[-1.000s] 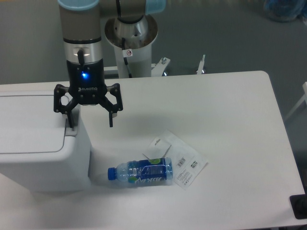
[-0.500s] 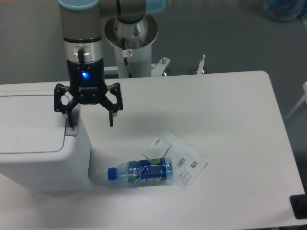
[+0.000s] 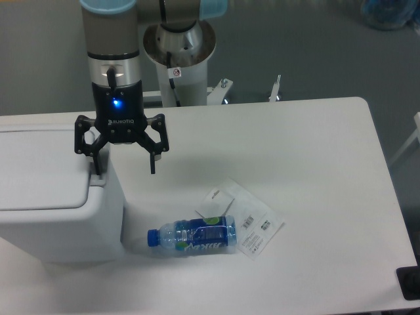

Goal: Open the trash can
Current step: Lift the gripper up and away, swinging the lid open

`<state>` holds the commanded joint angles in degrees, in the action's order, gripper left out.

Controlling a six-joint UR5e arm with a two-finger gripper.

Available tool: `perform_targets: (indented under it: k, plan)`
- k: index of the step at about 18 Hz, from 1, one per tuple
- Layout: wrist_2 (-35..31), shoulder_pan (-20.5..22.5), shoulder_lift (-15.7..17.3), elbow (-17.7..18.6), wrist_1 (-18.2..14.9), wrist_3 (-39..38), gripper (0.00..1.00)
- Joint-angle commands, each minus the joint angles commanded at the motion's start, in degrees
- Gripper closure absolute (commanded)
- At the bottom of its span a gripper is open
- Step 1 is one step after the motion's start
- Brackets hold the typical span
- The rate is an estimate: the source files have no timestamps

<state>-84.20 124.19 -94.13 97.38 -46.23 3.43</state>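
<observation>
The trash can is a large white boxy bin at the left of the table, its flat lid down. A grey push tab sits on the lid's right edge. My gripper hangs over the bin's right edge, open and empty. Its left finger stands right at the tab, and its right finger hangs beyond the bin's side, above the table.
A clear plastic bottle with a blue cap and label lies on its side right of the bin. Two white paper tags lie beside it. The arm's white base stands behind the table.
</observation>
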Motion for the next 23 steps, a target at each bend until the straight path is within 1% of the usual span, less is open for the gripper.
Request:
perform_targets:
  k: [3,5,7,8,12,14,16,18,21,23]
  plan:
    - [0.17,0.44,0.00,0.00,0.00,0.26,0.00]
    - [0.18,0.79,0.09,-1.05,-0.09,0.26,0.00]
    - [0.44,1.93,1.05,-2.11,-0.09,0.26,0.00]
    - [1.31,2.98,2.45,-2.37,-0.09,0.26,0.00]
    - [5.80,9.13,5.09,-2.46,-0.18,0.18,0.00]
    - [5.71,12.37,5.27,-2.55,-0.18,0.26,0.00]
    - [5.89,17.03,5.27,-3.16,-0.09,0.44,0.00]
    - [5.89,20.20,4.49,-3.95,-0.09,3.50,0.00]
    - [5.54,24.94,2.38,-4.04,-0.18,11.92,0.00]
    - [5.54,27.50,1.85,-3.08,-0.44,17.90,0.00]
